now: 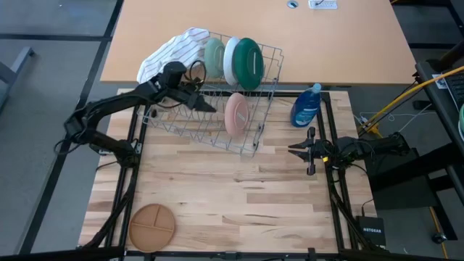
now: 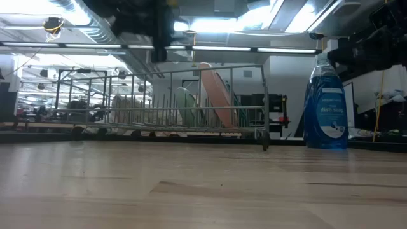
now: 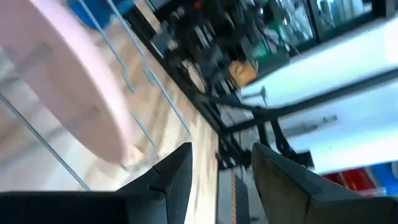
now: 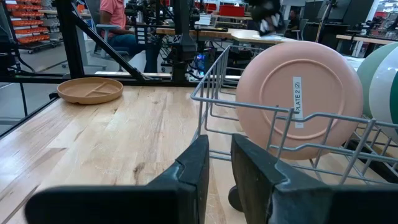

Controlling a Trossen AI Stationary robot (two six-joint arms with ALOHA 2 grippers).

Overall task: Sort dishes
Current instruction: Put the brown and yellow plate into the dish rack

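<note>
Where wire rack (image 1: 217, 109) bars cross, pink plate (image 1: 236, 114) is partly hidden.

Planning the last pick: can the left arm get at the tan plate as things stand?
Probably yes. The tan plate lies flat on bare table at the left arm's side; the left gripper, fingers open and empty, is over the rack.

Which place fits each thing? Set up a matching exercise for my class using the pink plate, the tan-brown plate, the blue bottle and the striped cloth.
Things:
1. pink plate
2. tan-brown plate
3. blue bottle
4. striped cloth

Places:
A. lying flat on the table, near a front corner
B. standing on edge in the wire rack
C. draped over the back left corner of the rack
D. upright on the table, beside the rack

Pairs: 1-B, 2-A, 3-D, 4-C
</note>
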